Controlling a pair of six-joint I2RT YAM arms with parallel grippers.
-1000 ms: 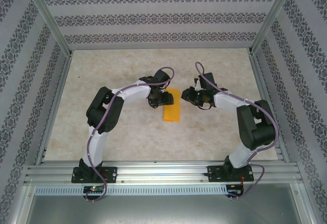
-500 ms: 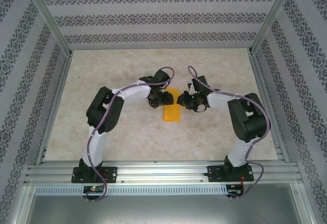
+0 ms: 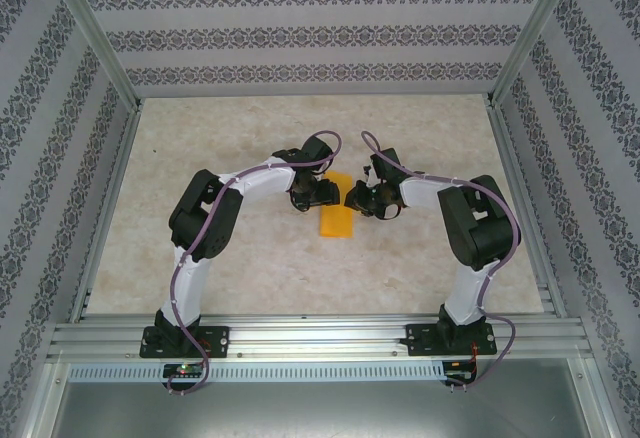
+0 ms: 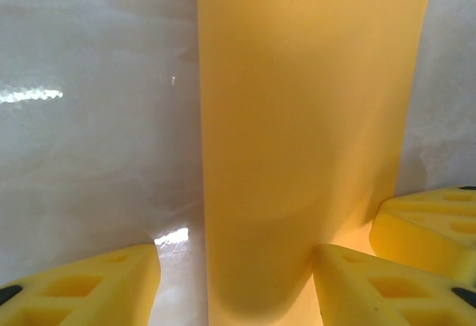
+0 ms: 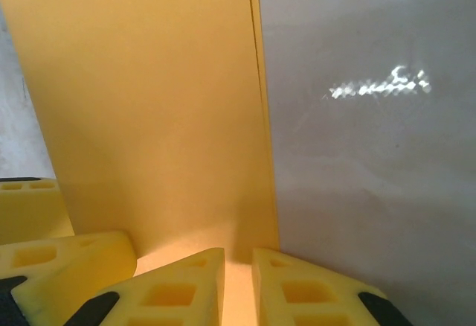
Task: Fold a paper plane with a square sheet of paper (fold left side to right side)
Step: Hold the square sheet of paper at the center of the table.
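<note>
The square sheet of paper (image 3: pixel 336 220) lies on the table as a narrow orange strip, doubled over, with two stacked edges along its right side (image 5: pixel 260 117). My left gripper (image 3: pixel 325 195) is open at the strip's middle. In the left wrist view one of its fingers rests on bare table and the other on the paper (image 4: pixel 297 117). My right gripper (image 3: pixel 352 198) meets it from the right. Its jaws are shut to a thin slit, tips down on the paper near the doubled edge. The paper plane shape is not formed.
The pale marble-look table top (image 3: pixel 200 158) spreads wide around the paper. Patterned walls and a metal frame (image 3: pixel 100 38) box in the table. An aluminium rail (image 3: pixel 320 336) at the near edge carries both arm bases.
My right arm has swung left until its gripper reached the paper's middle beside the left gripper, and its jaws have narrowed. The left arm and the paper have not moved.
</note>
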